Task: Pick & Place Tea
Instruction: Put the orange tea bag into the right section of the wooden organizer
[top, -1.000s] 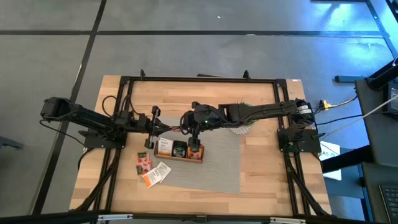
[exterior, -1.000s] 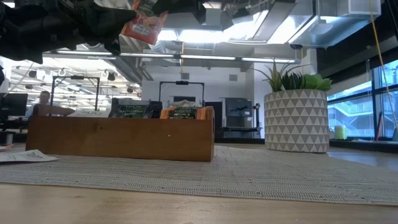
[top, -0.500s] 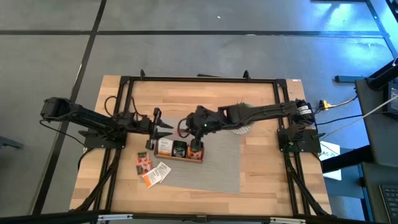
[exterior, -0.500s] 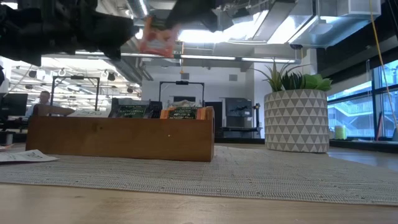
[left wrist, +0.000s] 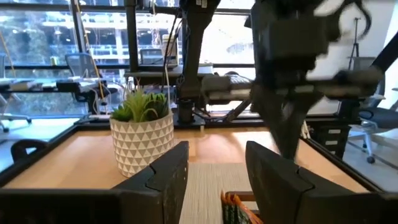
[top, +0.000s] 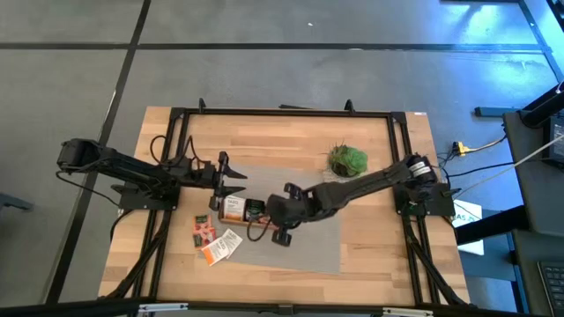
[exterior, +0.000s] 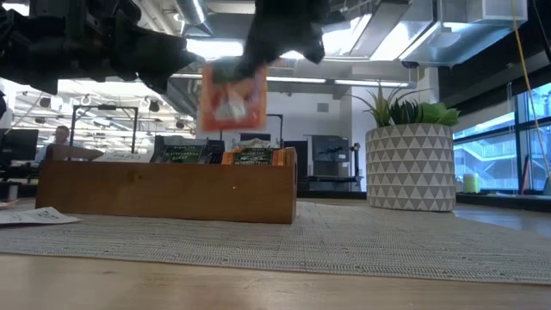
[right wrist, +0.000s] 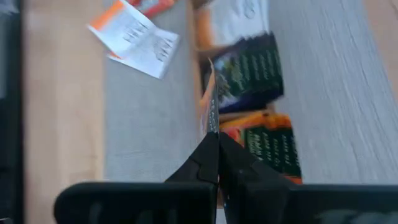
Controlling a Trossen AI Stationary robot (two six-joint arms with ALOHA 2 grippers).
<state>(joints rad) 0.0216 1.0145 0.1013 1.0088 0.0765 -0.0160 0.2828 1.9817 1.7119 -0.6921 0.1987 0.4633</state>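
A red-orange tea sachet [exterior: 231, 96] hangs in the air with my right gripper [right wrist: 216, 155] shut on it, above the wooden tray [top: 254, 211] and toward its near side. The tray's three compartments hold white [right wrist: 236, 18], dark [right wrist: 252, 71] and orange-and-dark [right wrist: 267, 140] sachets standing on edge. My left gripper [top: 231, 180] hovers open by the tray's left end, with nothing between its fingers [left wrist: 168, 171]. Loose sachets [top: 214, 239] lie flat on the mat, left of the tray. My right gripper pinches the red-orange sachet by its upper edge [right wrist: 211, 134] between its two fingers, which point down from above. The sachet hangs upright below the fingers, edge-on in the right wrist view. It is clear of the tray and the mat.
A green plant in a white patterned pot [top: 348, 160] stands on the table behind the tray, to the right. A grey mat [top: 308, 251] lies under the tray, with bare mat on its near and right sides. A black frame [top: 282, 113] borders the table.
My left gripper has opened and let go of the red-orange sachet, staying by the tray's left end. My right gripper, shut on that sachet, has carried it toward the table's near edge and lower. The right arm no longer covers the plant.
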